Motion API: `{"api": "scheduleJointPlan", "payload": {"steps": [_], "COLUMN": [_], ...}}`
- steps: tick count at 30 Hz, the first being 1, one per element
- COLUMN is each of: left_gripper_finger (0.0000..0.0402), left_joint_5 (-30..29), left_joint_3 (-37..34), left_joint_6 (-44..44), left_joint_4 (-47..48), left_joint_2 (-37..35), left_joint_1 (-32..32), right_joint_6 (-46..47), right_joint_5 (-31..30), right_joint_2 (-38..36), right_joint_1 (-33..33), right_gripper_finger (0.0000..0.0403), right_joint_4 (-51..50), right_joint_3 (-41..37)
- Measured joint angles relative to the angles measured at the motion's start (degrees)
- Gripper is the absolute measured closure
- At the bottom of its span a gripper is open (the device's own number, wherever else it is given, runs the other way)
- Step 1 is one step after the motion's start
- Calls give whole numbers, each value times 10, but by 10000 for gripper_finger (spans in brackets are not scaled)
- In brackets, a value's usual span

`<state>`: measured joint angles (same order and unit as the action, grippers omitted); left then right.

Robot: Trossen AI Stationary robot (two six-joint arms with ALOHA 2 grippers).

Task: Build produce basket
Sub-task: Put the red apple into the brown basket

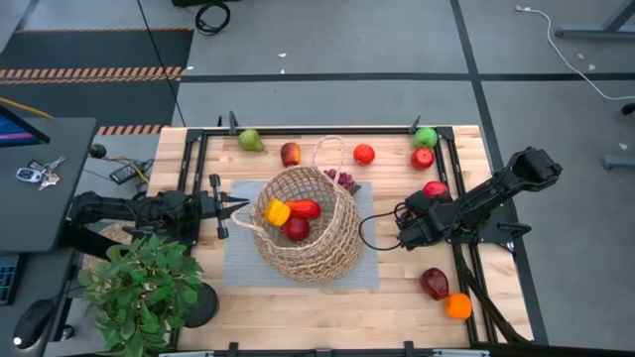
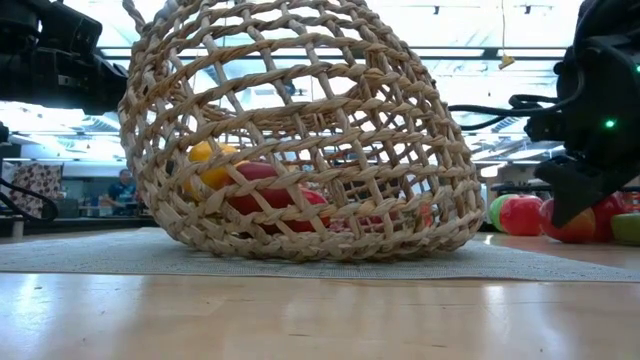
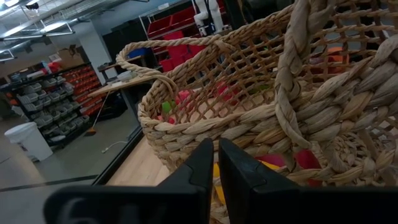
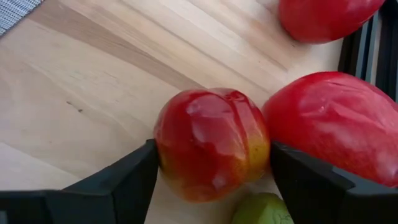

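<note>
The tan wicker basket (image 1: pixel 308 233) stands upright on the grey mat (image 1: pixel 238 268). It holds a yellow pepper (image 1: pixel 277 211), a red pepper (image 1: pixel 304 208) and a dark red piece (image 1: pixel 297 229). My left gripper (image 1: pixel 241 205) is shut, level, at the basket's left rim (image 3: pixel 186 127). My right gripper (image 4: pixel 212 155) is at the table's right side, closing on a red-and-yellow fruit (image 4: pixel 211 143) that rests on the wood. This fruit also shows in the low view (image 2: pixel 575 228). My left gripper's shut fingertips (image 3: pixel 205 162) stand close against the basket's woven rim; I cannot tell whether they touch it. My right gripper is about to pinch the red-and-yellow fruit by its two opposite sides (image 4: pixel 163 155), one finger on each, slanting down from the table's right. The fruit sits on the table.
A larger red piece (image 4: pixel 336 124) and a green piece (image 4: pixel 264 211) lie right beside the red-and-yellow fruit. A black rail (image 1: pixel 451 198) runs along the right. A pear (image 1: pixel 250 140), apples (image 1: pixel 426 137), grapes (image 1: pixel 343 179), a dark red piece (image 1: pixel 434 284) and an orange (image 1: pixel 457 305) lie loose. A potted plant (image 1: pixel 139 288) stands near left.
</note>
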<state>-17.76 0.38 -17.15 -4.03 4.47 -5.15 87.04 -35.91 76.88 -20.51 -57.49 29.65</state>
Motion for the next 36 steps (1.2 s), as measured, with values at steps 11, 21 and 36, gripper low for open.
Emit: {"api": "scheduleJointPlan", "payload": {"steps": [11,21,36], "left_gripper_finger": [366,373,373], "left_joint_5": [0,0,0], "left_joint_3": [0,0,0], "left_joint_6": [0,0,0], "left_joint_4": [0,0,0], "left_joint_2": [0,0,0], "left_joint_1": [0,0,0], "right_joint_6": [-31,-81,-274], "right_joint_5": [8,7,-72], "right_joint_2": [0,0,0], "right_joint_1": [0,-1,-21], "right_gripper_finger": [126,126,124], "right_joint_4": [-87,-234,-184], "right_joint_3": [105,285,508]}}
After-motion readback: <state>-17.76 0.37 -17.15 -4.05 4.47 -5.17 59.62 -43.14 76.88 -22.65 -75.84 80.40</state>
